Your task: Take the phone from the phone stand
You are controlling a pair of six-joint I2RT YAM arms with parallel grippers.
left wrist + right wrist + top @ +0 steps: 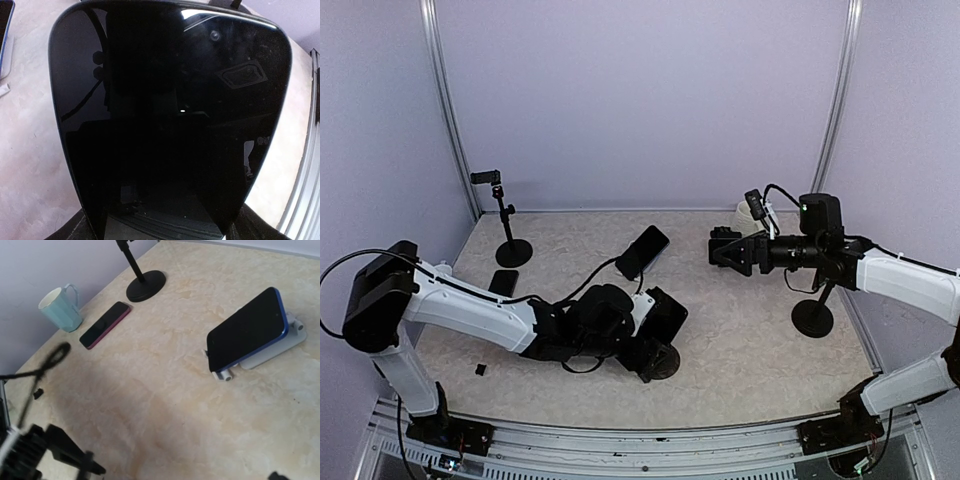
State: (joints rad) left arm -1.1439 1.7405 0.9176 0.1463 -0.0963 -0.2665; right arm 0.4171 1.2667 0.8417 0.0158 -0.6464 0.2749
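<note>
The glossy black phone (pixel 667 318) leans on its black round-foot stand (pixel 662 362) near the middle of the counter (pixel 750 330), my left tool (pixel 642 340) at it, spread or pinching I cannot tell, so I would clamp both edges squarely and lift straight upward.

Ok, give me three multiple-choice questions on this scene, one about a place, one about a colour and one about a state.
1. Where is the red-edged phone? A on a stand; B flat on the table; C inside a box.
2. What colour is the mug? A black; B yellow; C pale teal.
3. How does the blue phone sit? A propped on the white stand; B face down; C upright alone.
Answers: 1 B, it lies flat on the tabletop; 2 C, its side is pale teal; 3 A, it leans screen up on the stand.
</note>
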